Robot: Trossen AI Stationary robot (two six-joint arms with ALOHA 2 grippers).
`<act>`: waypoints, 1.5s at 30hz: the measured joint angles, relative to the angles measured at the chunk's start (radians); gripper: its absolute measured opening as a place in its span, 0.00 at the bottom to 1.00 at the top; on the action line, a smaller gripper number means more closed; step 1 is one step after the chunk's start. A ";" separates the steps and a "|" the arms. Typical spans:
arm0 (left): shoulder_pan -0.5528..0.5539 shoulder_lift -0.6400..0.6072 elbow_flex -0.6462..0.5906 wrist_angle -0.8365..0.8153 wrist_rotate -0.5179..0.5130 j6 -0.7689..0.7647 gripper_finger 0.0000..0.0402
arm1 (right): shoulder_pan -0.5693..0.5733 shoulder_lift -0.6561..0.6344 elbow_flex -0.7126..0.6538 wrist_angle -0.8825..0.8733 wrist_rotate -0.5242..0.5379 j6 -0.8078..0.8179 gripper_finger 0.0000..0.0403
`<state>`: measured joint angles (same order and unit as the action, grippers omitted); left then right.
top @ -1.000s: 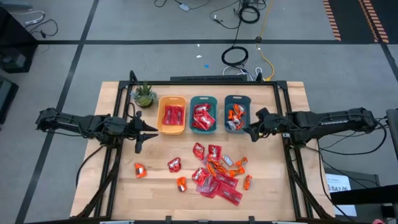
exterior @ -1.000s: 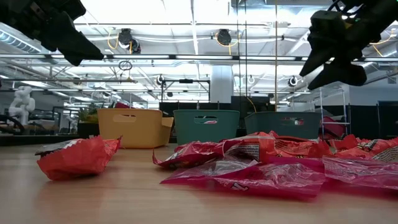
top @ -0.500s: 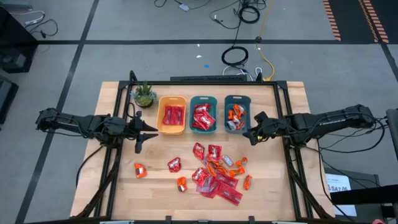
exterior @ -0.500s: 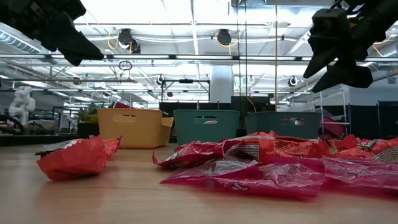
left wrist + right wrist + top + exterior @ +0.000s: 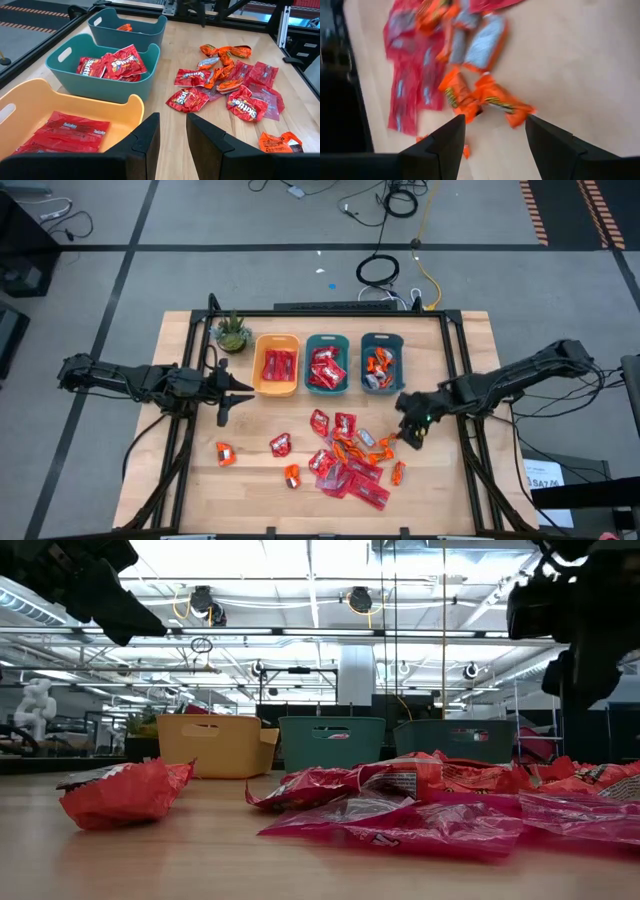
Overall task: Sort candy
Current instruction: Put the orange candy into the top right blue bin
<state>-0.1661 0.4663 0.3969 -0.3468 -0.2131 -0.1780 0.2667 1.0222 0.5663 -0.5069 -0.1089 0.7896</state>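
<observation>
Even, bright light falls from overhead, and the wooden tabletop (image 5: 250, 450) under me shows only short, soft shadows beneath my arms. Looking level across the table, the ceiling lights (image 5: 300, 565) blow out to white glare, so both of my arms hang there as black silhouettes. The nearest red candy wrappers (image 5: 125, 792) are soft and out of focus, while the yellow bin (image 5: 212, 745) behind them is sharper. My right wrist picture is smeared with motion blur: the orange wrapped candies (image 5: 485, 100) and the red packets (image 5: 407, 85) have no crisp edges. My left wrist picture is sharp, with small glints on the crinkled red packets (image 5: 115, 61).
</observation>
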 joint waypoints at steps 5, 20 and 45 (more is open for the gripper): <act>0.000 0.000 0.000 0.000 0.000 0.000 0.26 | 0.054 0.114 0.000 0.109 0.008 -0.125 0.49; 0.000 0.000 0.000 0.000 0.000 -0.003 0.26 | 0.121 0.407 0.003 0.225 0.183 -0.248 0.49; 0.000 0.000 0.000 0.000 0.000 0.000 0.26 | 0.118 0.468 0.420 -0.296 0.351 -0.308 0.07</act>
<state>-0.1661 0.4660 0.3969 -0.3466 -0.2131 -0.1776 0.3844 1.4899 0.9867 -0.8029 0.2421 0.4813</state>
